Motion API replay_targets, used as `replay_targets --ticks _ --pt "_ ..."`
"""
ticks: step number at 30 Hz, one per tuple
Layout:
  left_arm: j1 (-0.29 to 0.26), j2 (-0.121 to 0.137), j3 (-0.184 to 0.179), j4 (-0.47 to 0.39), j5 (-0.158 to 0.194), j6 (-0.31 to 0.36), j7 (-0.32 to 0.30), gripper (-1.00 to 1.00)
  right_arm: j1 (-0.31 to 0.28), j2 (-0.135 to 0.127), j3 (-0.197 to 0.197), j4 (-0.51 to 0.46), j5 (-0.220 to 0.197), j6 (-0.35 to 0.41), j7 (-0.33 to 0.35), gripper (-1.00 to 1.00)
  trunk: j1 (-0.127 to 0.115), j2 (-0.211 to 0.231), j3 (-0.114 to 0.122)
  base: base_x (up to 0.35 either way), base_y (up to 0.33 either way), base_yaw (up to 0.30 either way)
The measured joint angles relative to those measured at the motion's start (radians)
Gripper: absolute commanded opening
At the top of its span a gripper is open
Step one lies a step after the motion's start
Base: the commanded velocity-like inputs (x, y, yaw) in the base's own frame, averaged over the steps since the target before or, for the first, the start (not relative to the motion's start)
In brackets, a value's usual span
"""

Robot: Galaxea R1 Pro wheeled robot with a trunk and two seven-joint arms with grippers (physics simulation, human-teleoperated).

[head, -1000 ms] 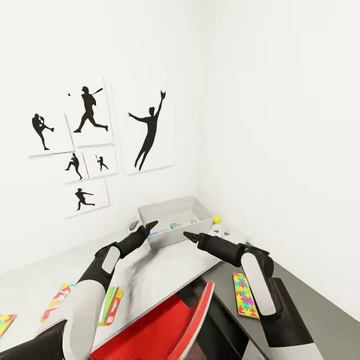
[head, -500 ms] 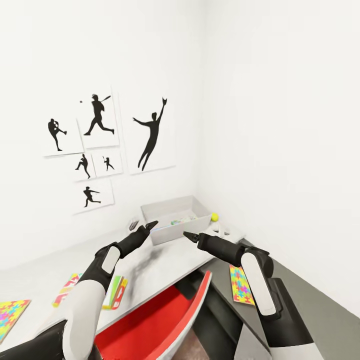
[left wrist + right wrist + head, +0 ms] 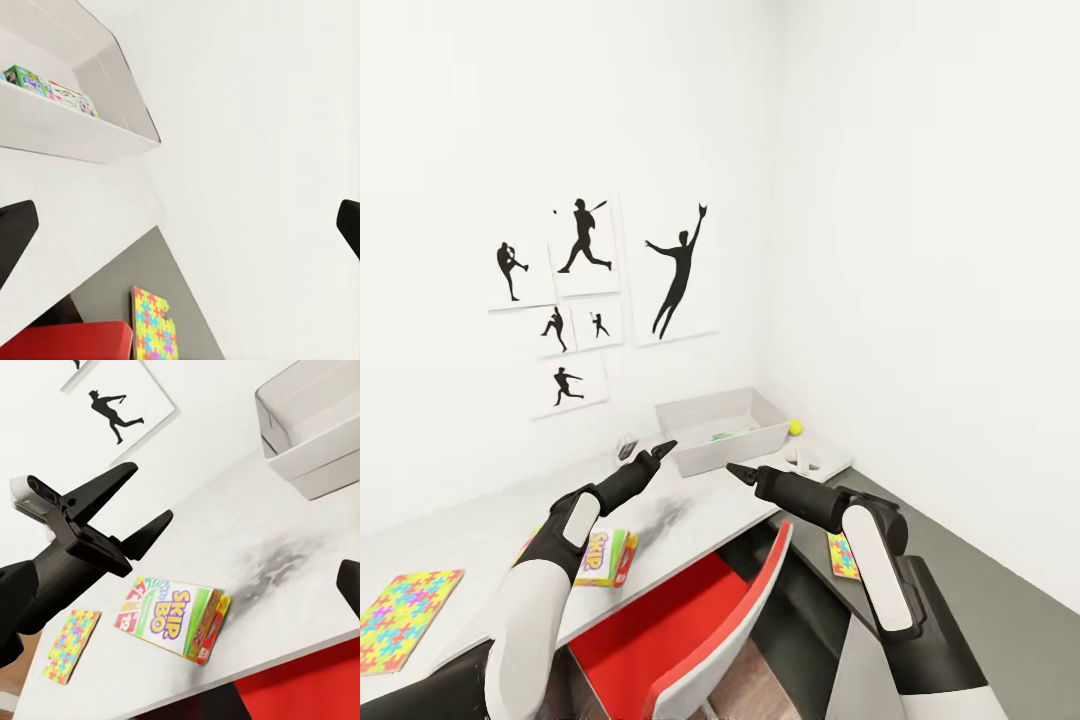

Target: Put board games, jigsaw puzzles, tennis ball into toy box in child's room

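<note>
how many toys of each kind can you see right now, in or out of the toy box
board games: 3, the Skip-Bo box on the table and two in the toy box
jigsaw puzzles: 2
tennis ball: 1
total: 6

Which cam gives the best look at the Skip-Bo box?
Right wrist view: the Skip-Bo box lies flat on the desk, whole, lettering readable. In the head view the left forearm partly hides it and the print is small.
</note>
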Motion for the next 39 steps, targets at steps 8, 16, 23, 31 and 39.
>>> replay_targets --ticks 8,16,23,31,39 --pt "0.0 0.0 -0.001 0.0 0.0 0.001 -0.001 1.0 0.0 -0.001 -0.001 -0.001 0.0 0.0 0.0 1.0 0.0 0.0 0.0 -0.007 0.006 0.0" --pt "0.0 0.0 0.0 0.0 0.0 0.002 -0.001 1.0 0.0 -0.002 -0.001 0.0 0.0 0.0 -0.001 1.0 0.0 0.0 0.0 0.0 0.0 0.153" --pt "0.0 0.001 0.0 0.0 0.0 0.003 -0.002 1.0 0.0 -0.002 0.0 0.004 0.0 0.0 -0.003 1.0 0.0 0.0 0.0 -0.014 0.037 0.279" --pt "0.0 0.003 0.0 0.0 -0.001 0.007 -0.046 1.0 0.0 -0.002 0.0 0.005 0.0 0.0 -0.002 1.0 0.0 0.0 0.0 -0.007 0.023 0.29" --pt "0.0 0.006 0.0 -0.011 -0.001 0.01 -0.057 1.0 0.0 -0.002 -0.001 0.005 0.0 0.0 -0.001 1.0 0.0 0.0 0.0 0.0 0.001 0.291"
